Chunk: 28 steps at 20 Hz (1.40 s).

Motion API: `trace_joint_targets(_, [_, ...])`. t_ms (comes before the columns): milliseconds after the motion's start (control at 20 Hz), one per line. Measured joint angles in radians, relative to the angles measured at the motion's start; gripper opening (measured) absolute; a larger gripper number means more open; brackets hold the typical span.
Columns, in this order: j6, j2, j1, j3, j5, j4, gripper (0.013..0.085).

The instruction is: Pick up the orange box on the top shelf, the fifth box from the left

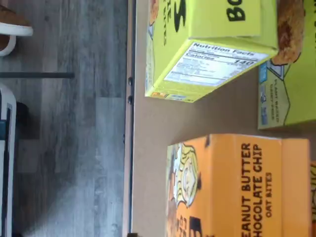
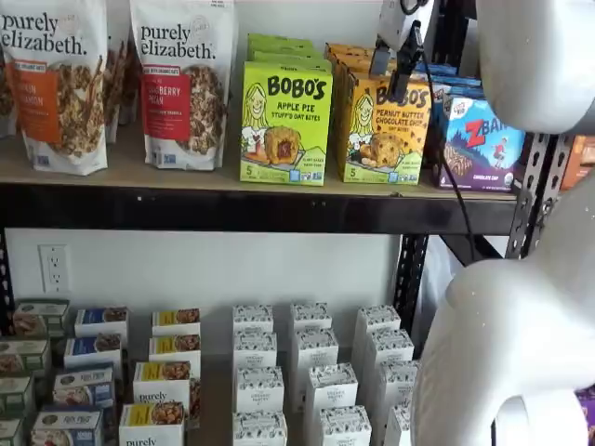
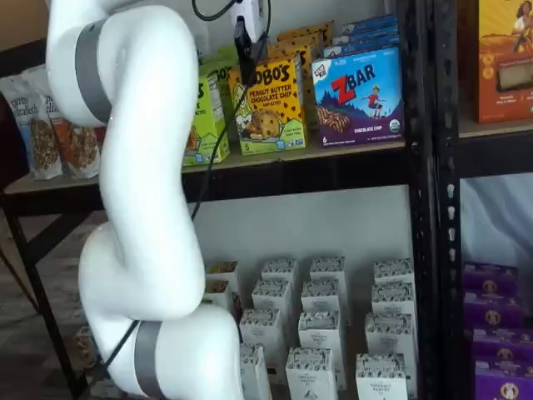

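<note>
Orange box [image 2: 382,128] upright on the top shelf [image 2: 232,206], upper centre-right of frame, front face reading peanut butter chocolate chip; flanked on its left by a lime-green apple pie box [image 2: 284,122] and on its right by a blue-purple Zbar box [image 2: 482,141], more cartons of each kind lined up behind. Same orange box [image 3: 266,107] at upper centre in the other shelf view, the Zbar box [image 3: 360,97] just beside it. End effector [image 2: 395,67] at the upper edge of frame, directly in front of the orange box's top, black fingers [image 2: 406,63] and a cable overlapping the carton; spread wide, nothing pinched between the fingers. White robot arm [image 3: 141,192] filling the left half of that view. Granola bags [image 2: 181,82] at upper left of the shelf. Small white boxes [image 2: 311,372] in rows on the lower level. Wrist view: orange box [image 1: 237,185] and lime-green box [image 1: 207,47] apart on the tan shelf board [image 1: 163,118], grey floor [image 1: 69,128] beyond its edge.
</note>
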Motion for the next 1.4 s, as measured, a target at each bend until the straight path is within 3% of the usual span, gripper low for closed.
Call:
trace_joint_targets(800, [0.016,-0.014,0.025,0.057,-0.019,-0.027,0.0850])
trace_joint_targets(1350, [0.023,-0.030,0.033,0.110,-0.075,-0.017,0.0850])
trace_joint_targets(1400, [0.023,-0.033,0.034,0.115,-0.081,-0.015,0.0810])
